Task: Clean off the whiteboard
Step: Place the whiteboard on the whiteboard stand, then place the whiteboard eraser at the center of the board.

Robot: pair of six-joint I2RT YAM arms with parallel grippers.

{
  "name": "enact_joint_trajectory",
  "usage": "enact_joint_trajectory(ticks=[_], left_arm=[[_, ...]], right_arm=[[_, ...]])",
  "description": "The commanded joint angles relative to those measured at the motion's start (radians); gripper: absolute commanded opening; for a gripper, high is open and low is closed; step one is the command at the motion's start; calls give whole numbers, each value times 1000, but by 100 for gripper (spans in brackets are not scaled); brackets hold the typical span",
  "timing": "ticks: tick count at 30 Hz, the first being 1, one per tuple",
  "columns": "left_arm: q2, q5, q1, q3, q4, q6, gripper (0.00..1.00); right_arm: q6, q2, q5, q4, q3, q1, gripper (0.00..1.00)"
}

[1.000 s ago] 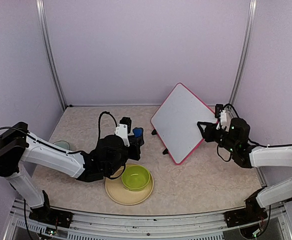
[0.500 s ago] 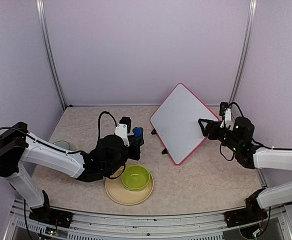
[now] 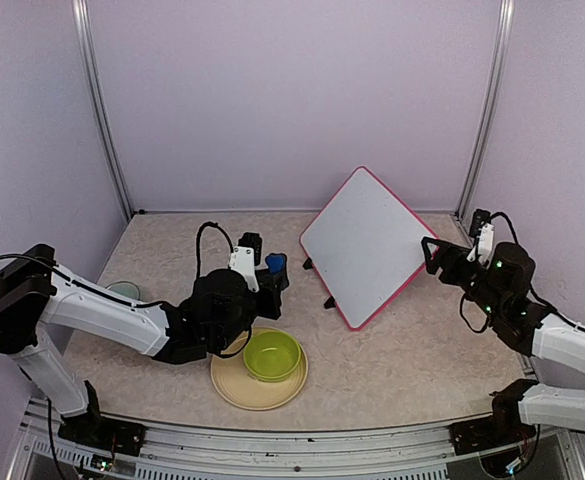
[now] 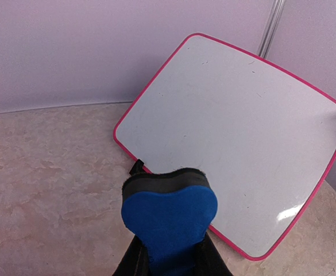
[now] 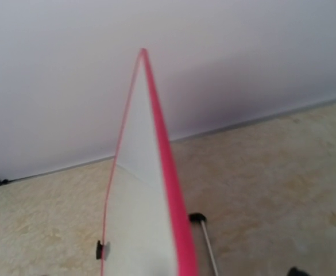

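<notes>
Rectangular pink-framed whiteboard (image 3: 364, 245) looks wiped clean, task apparently done; left gripper (image 3: 270, 278) clasps blue foam eraser (image 4: 169, 218); right gripper (image 3: 433, 250) gapes wide, empty, just right of it.

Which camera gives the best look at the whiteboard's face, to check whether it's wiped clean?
Left wrist: the whiteboard faces the lens almost whole and blank, with only the eraser covering a bit of its lower edge. Top external shows it whole but small and slanted. Right wrist sees it nearly edge-on.
</notes>
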State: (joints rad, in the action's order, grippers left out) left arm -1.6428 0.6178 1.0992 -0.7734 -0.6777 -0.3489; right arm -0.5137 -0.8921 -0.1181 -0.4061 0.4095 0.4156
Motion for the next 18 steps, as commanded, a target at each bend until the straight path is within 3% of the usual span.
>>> enact_joint_trajectory(ticks=[1, 10, 18], left_arm=[[20, 10, 1, 2, -20, 1, 2], [10, 21, -5, -26, 1, 9, 2], [25, 32, -7, -26, 20, 13, 2]], right_arm=[[-33, 93, -58, 118, -30, 4, 89], [49, 31, -387, 405, 155, 277, 91], [-84, -72, -450, 474, 167, 423, 85]])
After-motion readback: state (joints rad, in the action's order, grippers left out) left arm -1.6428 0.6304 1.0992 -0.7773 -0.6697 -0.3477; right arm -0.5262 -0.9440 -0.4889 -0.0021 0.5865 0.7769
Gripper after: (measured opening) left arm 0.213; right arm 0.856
